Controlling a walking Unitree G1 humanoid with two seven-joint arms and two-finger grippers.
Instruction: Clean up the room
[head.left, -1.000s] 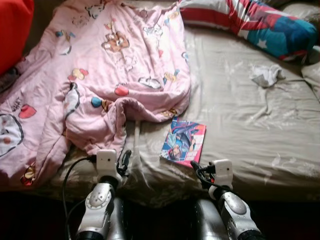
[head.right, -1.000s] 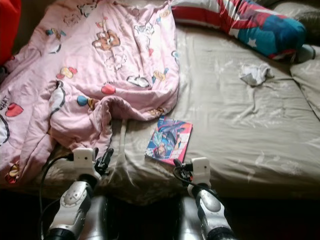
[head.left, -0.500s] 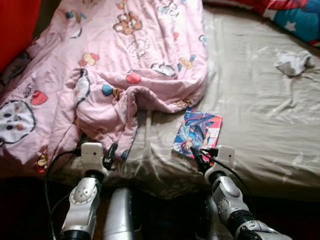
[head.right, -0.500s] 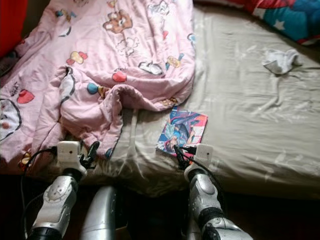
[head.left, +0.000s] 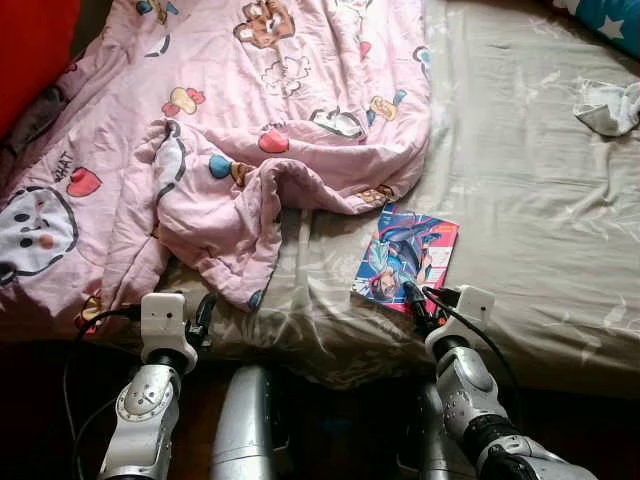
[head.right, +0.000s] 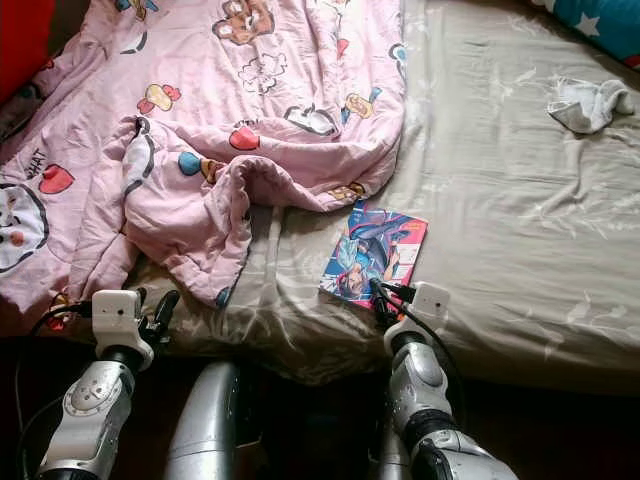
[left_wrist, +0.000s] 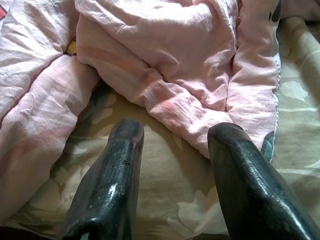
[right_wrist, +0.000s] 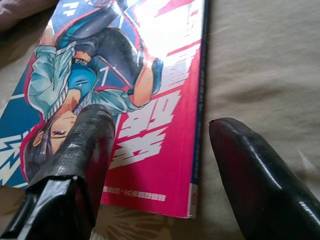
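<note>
Bed (head.left: 540, 240) carries a comic book (head.left: 405, 258) lying lengthwise just ahead of the right gripper (right_wrist: 160, 150); jaws spread, straddling its near corner.

Both silver arms reach forward and upward from the bottom of the head views, each ending in a white wrist block and a gripper of two long black fingers. The left arm (head.left: 145, 400) rises on the robot's left, a black cable looping from its wrist; its left gripper (left_wrist: 172, 131) has the fingers (left_wrist: 112, 175) spread apart, tips pointing ahead with a clear gap between them. The right arm (head.left: 462, 395) extends on the robot's right, angled slightly inward, also trailing a black cable. Its right gripper (right_wrist: 160, 125) is likewise parted wide, the two fingertips (right_wrist: 95, 137) level with each other.
</note>
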